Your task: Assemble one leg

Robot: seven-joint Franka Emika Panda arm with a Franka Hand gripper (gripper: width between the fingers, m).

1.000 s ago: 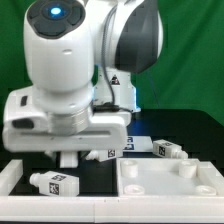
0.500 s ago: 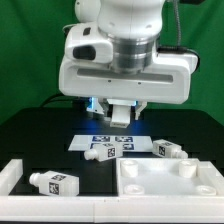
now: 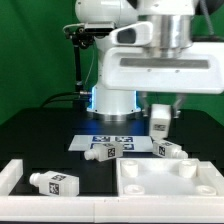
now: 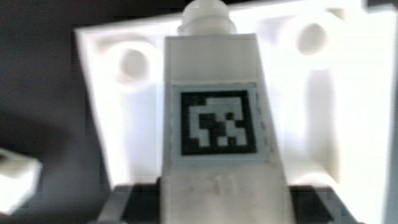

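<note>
1. Step in hand, as I judge it: carrying the part to its seat. The robot's white two-finger claw (image 3: 160, 108) is closed on a small stubby white plastic leg (image 3: 160, 124) that bears a black-and-white square tag. It pinches the leg's upper end, and the leg hangs in the air, clear of the black table (image 3: 30, 140).
2. Place: in the exterior view the leg hangs at about 12 o'clock from the large flat white plastic tabletop with raised rims (image 3: 150, 192), over its far edge. It is at about 2 o'clock from the thin flat white marker board (image 3: 80, 143). Three spare legs of the same kind lie loose: one (image 3: 105, 152) and another (image 3: 168, 150) near the marker board, the third (image 3: 50, 182) at about 9 o'clock from the tabletop.
3. Pointing: the long axis is clearly tilted. In the wrist view the short end peg (image 4: 210, 12) points away from the claw and toward the tabletop, so downward, and the tag (image 4: 217, 125) faces the wrist camera.
4. Next move, in my judgement: bring the peg over one of the tabletop's round sockets (image 4: 128, 62), turn the axis upright, and lower it straight. Which socket is meant I cannot tell.
</note>
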